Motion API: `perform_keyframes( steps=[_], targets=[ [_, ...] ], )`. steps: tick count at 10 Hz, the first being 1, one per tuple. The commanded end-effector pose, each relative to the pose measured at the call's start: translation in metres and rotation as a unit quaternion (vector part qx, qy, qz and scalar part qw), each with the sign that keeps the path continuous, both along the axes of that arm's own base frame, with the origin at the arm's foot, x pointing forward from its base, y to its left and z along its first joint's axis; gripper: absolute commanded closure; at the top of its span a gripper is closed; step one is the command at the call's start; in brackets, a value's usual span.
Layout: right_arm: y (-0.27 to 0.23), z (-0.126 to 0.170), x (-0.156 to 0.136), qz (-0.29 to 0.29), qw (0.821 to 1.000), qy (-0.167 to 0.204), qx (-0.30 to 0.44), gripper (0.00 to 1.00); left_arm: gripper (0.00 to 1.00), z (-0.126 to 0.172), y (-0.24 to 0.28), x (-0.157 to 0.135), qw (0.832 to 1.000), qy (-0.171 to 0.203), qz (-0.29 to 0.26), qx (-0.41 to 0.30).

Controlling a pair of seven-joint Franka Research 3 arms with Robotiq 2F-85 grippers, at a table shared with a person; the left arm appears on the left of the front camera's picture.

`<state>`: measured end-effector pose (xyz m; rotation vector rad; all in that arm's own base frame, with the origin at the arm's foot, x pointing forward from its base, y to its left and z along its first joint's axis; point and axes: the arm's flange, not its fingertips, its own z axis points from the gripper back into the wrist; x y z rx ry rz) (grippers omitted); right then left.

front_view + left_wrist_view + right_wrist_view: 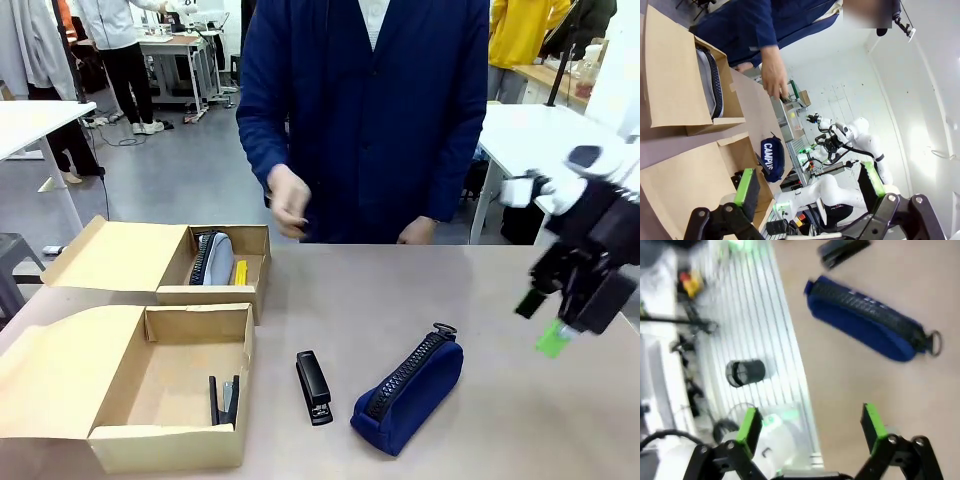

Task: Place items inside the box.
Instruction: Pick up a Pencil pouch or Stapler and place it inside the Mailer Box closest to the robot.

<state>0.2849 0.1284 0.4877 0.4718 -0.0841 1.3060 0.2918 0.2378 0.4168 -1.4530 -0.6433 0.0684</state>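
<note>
R pincer (545,320) open & empty, wrist tilted, aimed downward; L pincer (809,184) open & empty too.

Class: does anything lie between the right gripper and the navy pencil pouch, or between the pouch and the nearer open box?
Nothing visible separates the open right gripper from the navy pencil pouch. Between the pouch and the nearer cardboard box, the black stapler lies on the table, just left of the pouch.

Navy blue pouch (408,392), black stapler (314,386), tan cardboard boxes (165,449), beige table (520,420)
</note>
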Motion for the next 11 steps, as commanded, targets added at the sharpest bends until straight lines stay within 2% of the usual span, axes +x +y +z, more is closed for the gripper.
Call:
perform_keyframes(
  steps=[1, 2, 3, 4, 5, 6, 7, 9, 11],
  targets=[
    [0.055, -0.026, 0.015, 0.186, 0.969, -0.162, -0.014, 0.0, 0.0, 0.001, -0.001, -0.002, 1.0, -0.012, -0.003, 0.0],
    [0.074, -0.03, 0.017, 0.258, 0.944, -0.199, 0.044, 0.0, 0.0, 0.001, -0.001, -0.002, 1.0, -0.012, -0.003, 0.0],
    [0.096, -0.046, 0.019, 0.286, 0.934, -0.21, 0.032, 0.0, 0.0, 0.001, -0.001, -0.002, 1.0, -0.012, -0.003, 0.0],
    [0.109, -0.063, 0.018, 0.313, 0.927, -0.207, -0.002, 0.0, 0.0, 0.001, -0.001, -0.002, 1.0, -0.012, -0.003, 0.0],
    [0.117, -0.074, 0.018, 0.322, 0.922, -0.215, -0.016, 0.0, 0.0, 0.001, -0.001, -0.002, 1.0, -0.012, -0.003, 0.0],
    [0.126, -0.085, 0.018, 0.348, 0.914, -0.207, -0.016, 0.0, 0.0, 0.001, -0.001, -0.002, 1.0, -0.012, -0.003, 0.0],
    [0.136, -0.097, 0.021, 0.356, 0.911, -0.204, -0.035, 0.0, 0.0, 0.001, -0.001, -0.002, 1.0, -0.012, -0.003, 0.0],
    [0.146, -0.122, 0.032, 0.355, 0.916, -0.171, -0.075, 0.0, 0.0, 0.001, -0.001, -0.002, 1.0, -0.012, -0.003, 0.0],
    [0.145, -0.133, 0.038, 0.343, 0.924, -0.147, -0.088, 0.0, 0.0, 0.001, -0.001, -0.002, 1.0, -0.012, -0.003, 0.0]
  ],
)
